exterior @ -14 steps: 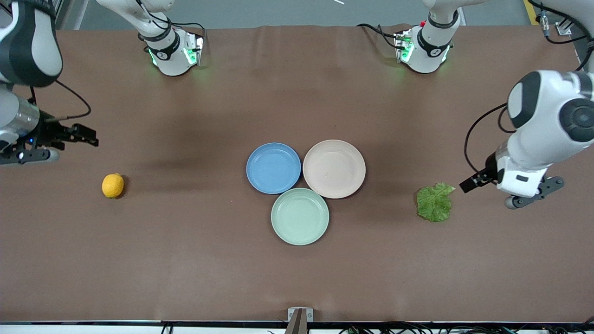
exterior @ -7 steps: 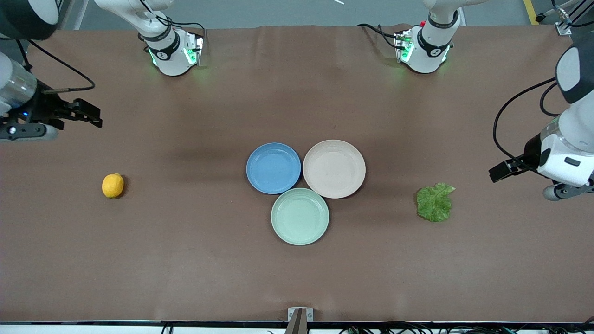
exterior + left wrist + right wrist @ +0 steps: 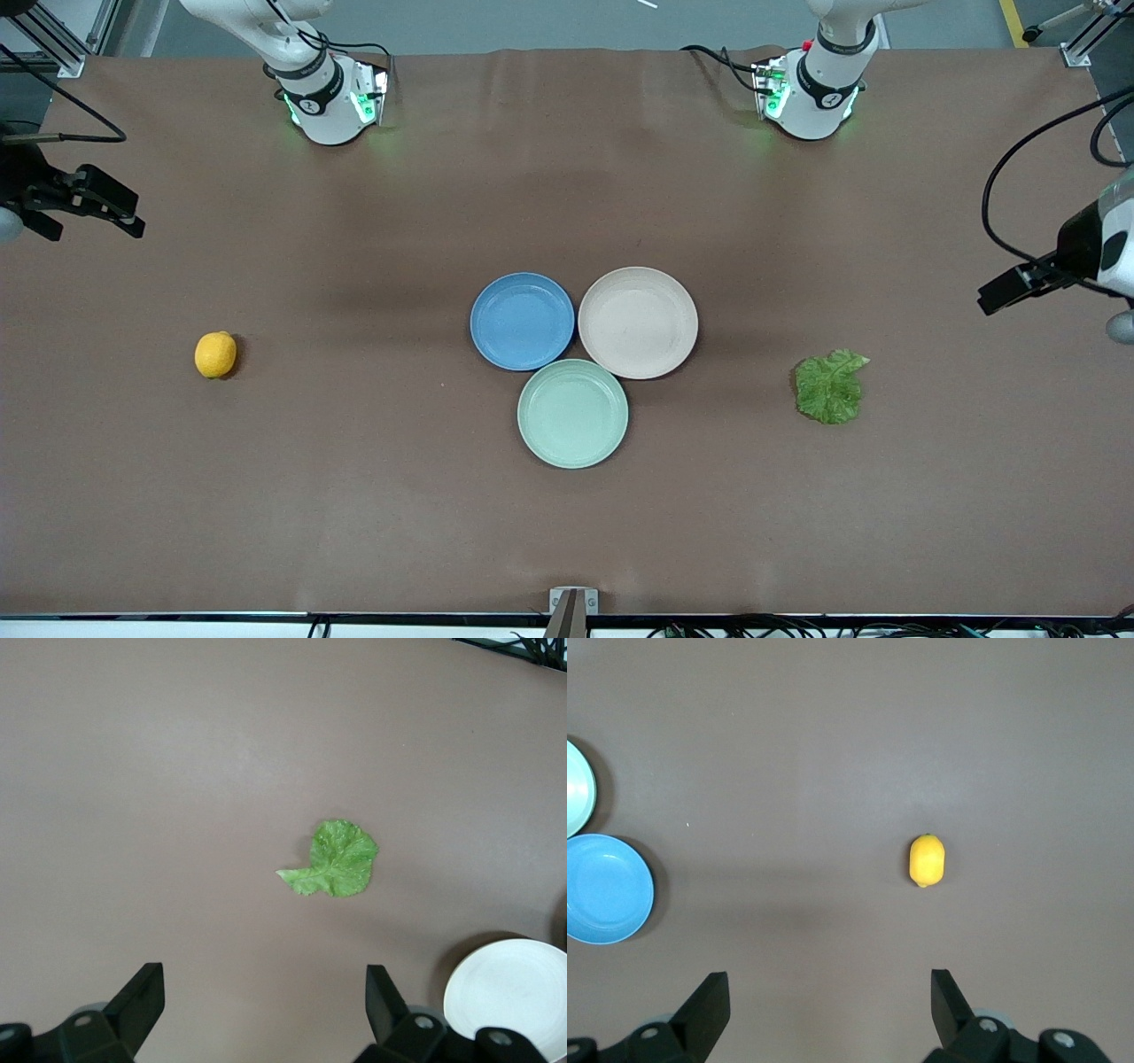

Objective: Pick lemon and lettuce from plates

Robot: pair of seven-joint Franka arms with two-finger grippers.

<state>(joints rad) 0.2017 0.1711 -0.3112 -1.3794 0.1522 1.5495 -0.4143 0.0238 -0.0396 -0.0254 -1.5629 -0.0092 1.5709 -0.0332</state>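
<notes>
Wrist views, both tools' fingers (image 3: 142,997) (image 3: 709,1001) spread

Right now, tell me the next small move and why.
Probably none beyond parking: the lemon and lettuce lie on the table, off the blue plate and cream plate, and the left tool and right tool hang open.

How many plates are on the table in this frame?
3, clustered mid-table and empty: the blue plate toward the right arm's end, the cream plate beside it, the mint plate nearer the front camera. None looks hidden.
</notes>
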